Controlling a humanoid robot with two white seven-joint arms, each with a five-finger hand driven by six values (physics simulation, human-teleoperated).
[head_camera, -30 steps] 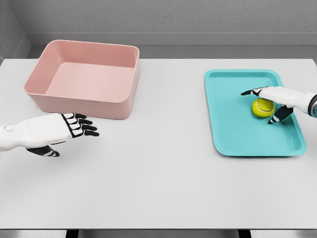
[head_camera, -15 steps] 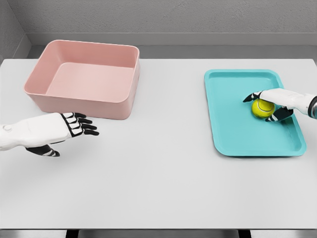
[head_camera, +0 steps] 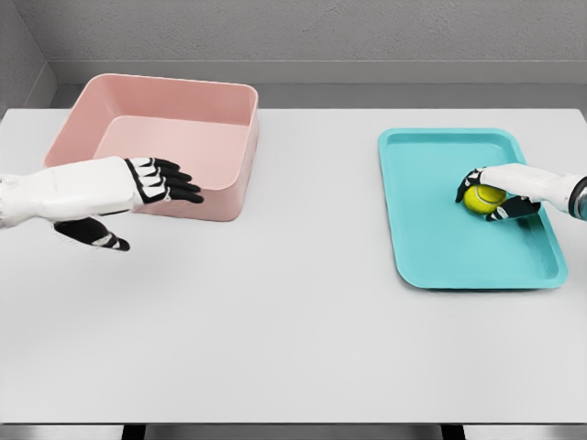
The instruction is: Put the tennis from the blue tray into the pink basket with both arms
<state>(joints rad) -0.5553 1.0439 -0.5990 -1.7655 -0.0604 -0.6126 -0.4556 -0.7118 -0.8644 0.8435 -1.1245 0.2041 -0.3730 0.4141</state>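
Ball (head_camera: 483,197) in tray (head_camera: 431,247), right hand (head_camera: 503,191) curled around it; grip looks closed, lift not evident. Left hand (head_camera: 138,181) raised in front of basket (head_camera: 225,197), fingers (head_camera: 179,188) extended, holding nothing. Basket holds no ball. Pending: lift, probable handover mid-bench (head_camera: 293,312), drop into basket. Task early.

The rectangular pink plastic-looking basket (head_camera: 156,147) has smooth, matt walls with a soft sheen along the rim. The shallow turquoise plastic-looking tray (head_camera: 440,247) is smooth too — slightly glossier at its raised lip. The round yellow-green tennis ball (head_camera: 482,197) reads as dull and fuzzy, not shiny. The broad pale grey table (head_camera: 293,321) is flat, smooth and matt — no grain or texture shows.
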